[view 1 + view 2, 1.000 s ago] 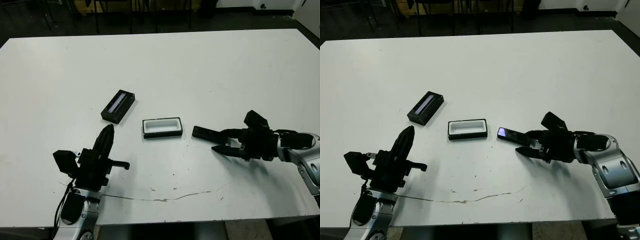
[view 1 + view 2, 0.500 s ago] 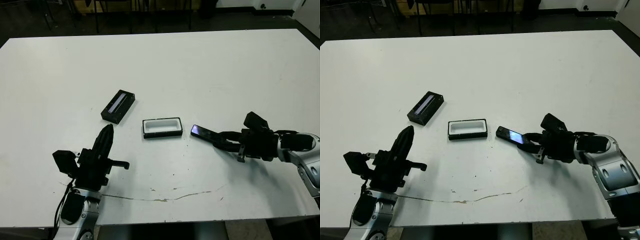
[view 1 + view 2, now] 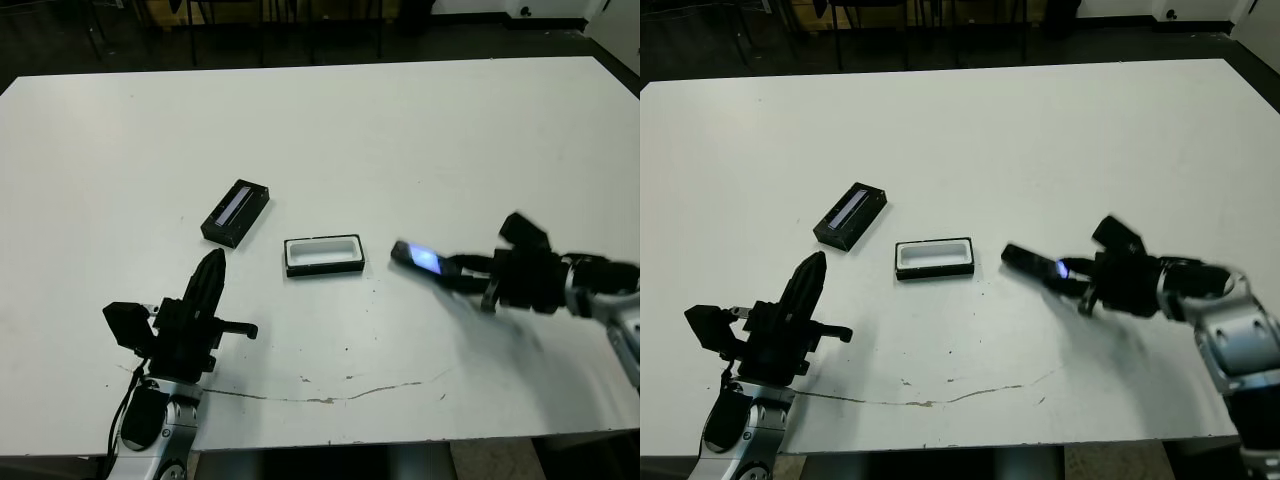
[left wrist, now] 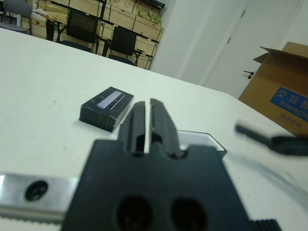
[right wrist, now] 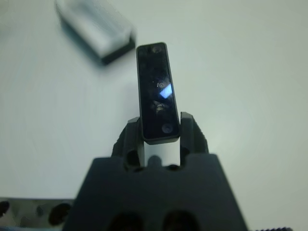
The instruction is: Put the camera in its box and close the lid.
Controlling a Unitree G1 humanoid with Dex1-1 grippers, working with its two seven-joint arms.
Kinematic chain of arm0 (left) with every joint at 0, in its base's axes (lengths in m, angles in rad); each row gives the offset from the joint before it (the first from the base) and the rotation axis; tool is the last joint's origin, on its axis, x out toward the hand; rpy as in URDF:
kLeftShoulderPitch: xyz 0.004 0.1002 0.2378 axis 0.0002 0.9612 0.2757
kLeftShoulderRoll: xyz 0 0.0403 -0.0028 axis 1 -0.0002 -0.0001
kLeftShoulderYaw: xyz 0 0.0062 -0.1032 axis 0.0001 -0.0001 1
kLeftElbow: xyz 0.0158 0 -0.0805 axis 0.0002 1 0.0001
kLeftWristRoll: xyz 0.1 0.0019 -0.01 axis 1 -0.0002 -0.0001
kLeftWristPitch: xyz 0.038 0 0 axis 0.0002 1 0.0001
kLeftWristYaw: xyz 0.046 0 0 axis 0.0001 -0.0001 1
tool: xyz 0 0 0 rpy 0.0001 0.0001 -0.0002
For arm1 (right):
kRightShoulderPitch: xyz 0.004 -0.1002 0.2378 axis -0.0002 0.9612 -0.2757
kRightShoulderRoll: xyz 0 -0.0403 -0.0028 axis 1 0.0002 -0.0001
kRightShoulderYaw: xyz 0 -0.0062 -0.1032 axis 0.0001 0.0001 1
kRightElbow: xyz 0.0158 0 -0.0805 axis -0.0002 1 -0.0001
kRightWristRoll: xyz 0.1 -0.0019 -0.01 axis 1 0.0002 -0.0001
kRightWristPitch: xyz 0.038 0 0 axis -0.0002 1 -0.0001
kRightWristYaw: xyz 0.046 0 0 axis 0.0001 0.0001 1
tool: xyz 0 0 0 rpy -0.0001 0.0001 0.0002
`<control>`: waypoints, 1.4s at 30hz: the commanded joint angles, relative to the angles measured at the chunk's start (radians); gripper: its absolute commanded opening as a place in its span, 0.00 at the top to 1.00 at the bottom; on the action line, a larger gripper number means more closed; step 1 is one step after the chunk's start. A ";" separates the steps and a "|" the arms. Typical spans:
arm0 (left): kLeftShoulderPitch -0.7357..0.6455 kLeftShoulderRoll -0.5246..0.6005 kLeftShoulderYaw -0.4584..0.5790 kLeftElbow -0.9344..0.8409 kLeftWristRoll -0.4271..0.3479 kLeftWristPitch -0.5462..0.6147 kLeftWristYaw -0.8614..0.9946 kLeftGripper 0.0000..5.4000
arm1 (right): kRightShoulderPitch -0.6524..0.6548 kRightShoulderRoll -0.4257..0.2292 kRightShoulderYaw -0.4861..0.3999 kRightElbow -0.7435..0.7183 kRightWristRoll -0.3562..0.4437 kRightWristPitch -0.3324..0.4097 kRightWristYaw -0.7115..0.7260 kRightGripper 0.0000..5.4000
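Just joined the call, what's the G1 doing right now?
The right end effector is shut on the camera, holding it off the table to the right of the box. The box sits open and empty, white lining showing. The lid lies apart on the table, off to the box's left. The left end effector is shut on nothing, parked near the table's front edge.

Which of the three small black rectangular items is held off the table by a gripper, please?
The slim black bar-shaped camera, clamped in the right gripper. The white-lined box and the stripe-topped lid lie on the table.
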 commanded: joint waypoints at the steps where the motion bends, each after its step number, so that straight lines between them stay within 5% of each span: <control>1: 0.050 0.009 0.005 0.014 0.002 0.007 0.000 1.00 | -0.111 0.039 -0.020 0.053 0.047 0.013 0.020 0.91; 10: 0.052 0.011 0.009 0.000 0.008 0.028 0.016 1.00 | -0.399 0.116 0.125 0.289 -0.042 -0.160 0.184 0.91; 20: 0.038 0.016 0.003 -0.024 0.020 0.062 0.037 1.00 | -0.610 0.183 0.344 0.510 -0.270 -0.293 0.349 0.91; 42: 0.032 0.005 -0.021 -0.018 0.053 0.055 0.062 1.00 | -0.606 0.228 0.430 0.570 -0.404 -0.323 0.486 0.91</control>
